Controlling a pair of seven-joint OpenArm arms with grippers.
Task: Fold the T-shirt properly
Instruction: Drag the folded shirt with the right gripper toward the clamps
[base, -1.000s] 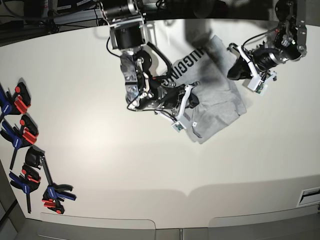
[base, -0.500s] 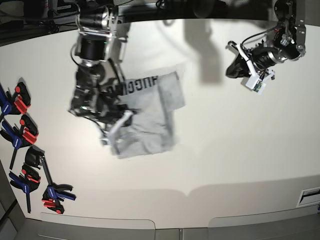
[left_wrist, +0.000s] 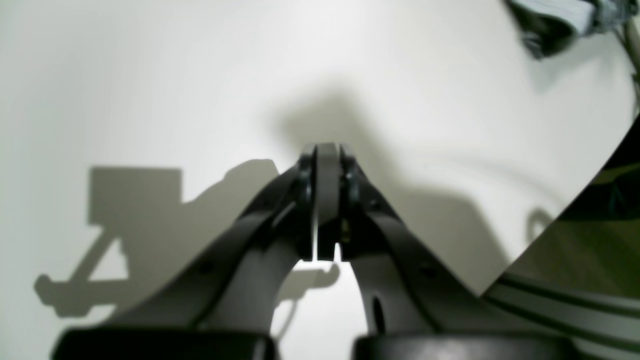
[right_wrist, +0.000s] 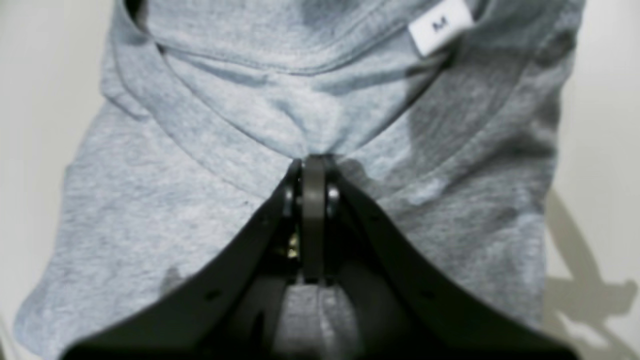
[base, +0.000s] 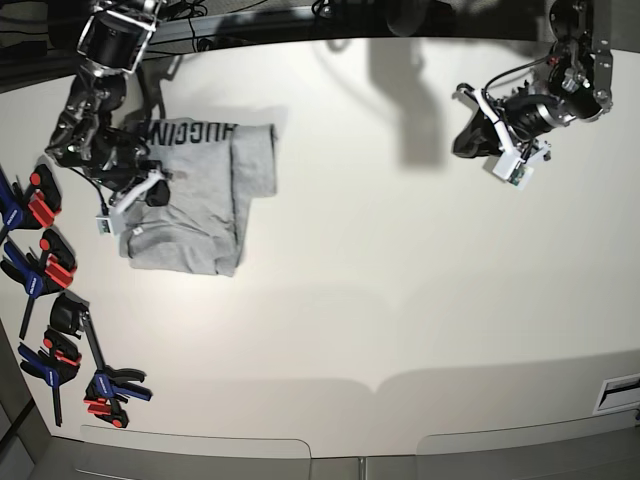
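T-shirt (base: 190, 205), heather-grey cotton with black block lettering, lies folded at the white counter's (base: 400, 300) far-left side. Your right pincer (right_wrist: 312, 165) is clamped on fabric near the collar; the left pincer (left_wrist: 327, 150) is closed, empty, well apart. Lay it flat before releasing. Its long axis runs front-to-back, lettering rearward.

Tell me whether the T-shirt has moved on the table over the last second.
Yes. In the base view the T-shirt, pinched by the right gripper, has been dragged from the table's far middle toward the clamps at that view's left edge.
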